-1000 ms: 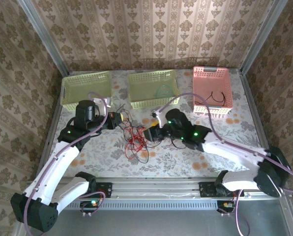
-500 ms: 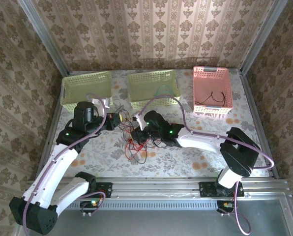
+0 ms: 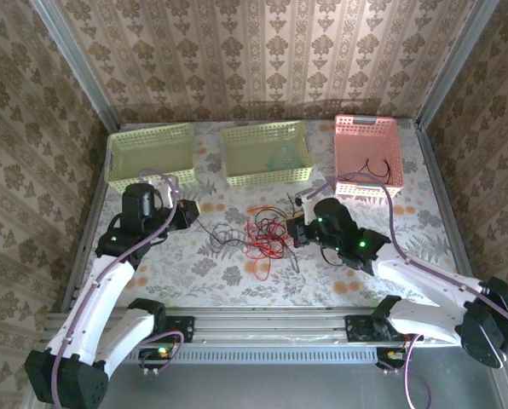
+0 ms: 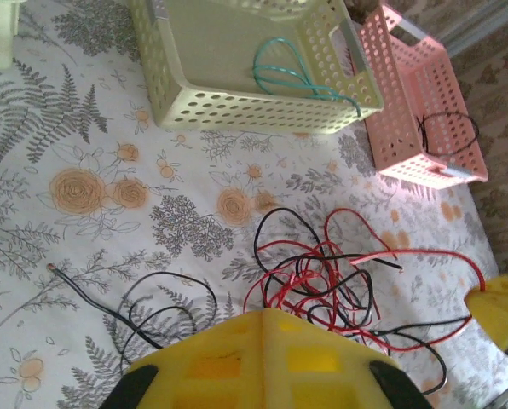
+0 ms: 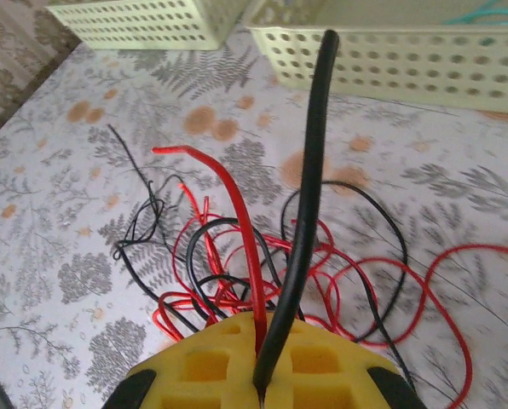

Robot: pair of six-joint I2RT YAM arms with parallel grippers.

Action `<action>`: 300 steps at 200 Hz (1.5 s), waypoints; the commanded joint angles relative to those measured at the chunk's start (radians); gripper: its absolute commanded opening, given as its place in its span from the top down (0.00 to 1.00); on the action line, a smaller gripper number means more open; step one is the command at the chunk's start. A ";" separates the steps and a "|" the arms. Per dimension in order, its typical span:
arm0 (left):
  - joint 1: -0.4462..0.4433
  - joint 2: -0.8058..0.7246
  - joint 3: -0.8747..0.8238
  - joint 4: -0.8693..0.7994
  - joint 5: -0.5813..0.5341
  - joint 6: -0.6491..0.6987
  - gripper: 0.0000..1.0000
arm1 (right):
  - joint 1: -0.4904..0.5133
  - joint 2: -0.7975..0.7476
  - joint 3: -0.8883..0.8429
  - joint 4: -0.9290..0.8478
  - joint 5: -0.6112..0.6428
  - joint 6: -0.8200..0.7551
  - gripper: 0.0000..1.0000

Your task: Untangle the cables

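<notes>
The cables, thin red and black wires, lie tangled mid-table between my two grippers. My left gripper is shut at the tangle's left, and a thin black strand lies loose on the table beyond its tip. In the left wrist view the yellow jaws are pressed together, with red and black strands slipping under their tip. My right gripper is shut at the tangle's right; a red cable and a black cable rise out of its seam.
Three baskets stand along the back: a pale green one, a middle pale green one holding a teal cable, and a pink one holding a black cable. Patterned walls close in on three sides.
My right gripper closed on the cables and pulled right, dragging the tangle with it. The left gripper drew slightly left.
</notes>
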 commanded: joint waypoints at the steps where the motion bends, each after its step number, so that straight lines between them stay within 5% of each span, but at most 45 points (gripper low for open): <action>1: 0.006 -0.012 -0.018 0.016 -0.042 -0.025 1.00 | -0.044 -0.105 0.003 -0.066 0.045 -0.011 1.00; 22: 0.004 0.002 -0.040 0.044 -0.030 -0.054 0.98 | -0.074 -0.149 0.019 -0.076 -0.003 0.001 1.00; 66: -0.158 0.113 -0.114 0.182 -0.052 -0.115 0.37 | -0.074 -0.121 0.029 -0.063 -0.022 0.023 1.00; 107: -0.295 0.298 -0.088 0.184 -0.182 -0.082 0.27 | -0.075 -0.079 0.022 -0.045 -0.006 0.025 1.00; 166: -0.308 0.509 -0.059 0.219 -0.165 -0.102 0.35 | -0.077 -0.071 0.027 -0.070 0.004 0.012 1.00; 227: -0.306 0.456 -0.036 0.148 -0.203 -0.077 1.00 | -0.078 -0.071 0.022 -0.069 0.011 -0.002 1.00; 287: -0.303 0.327 -0.003 0.063 -0.219 -0.058 1.00 | -0.095 -0.073 0.032 -0.091 0.038 -0.013 1.00; 300: -0.303 0.326 0.000 0.061 -0.193 -0.051 0.75 | -0.100 -0.073 0.035 -0.099 0.048 -0.014 1.00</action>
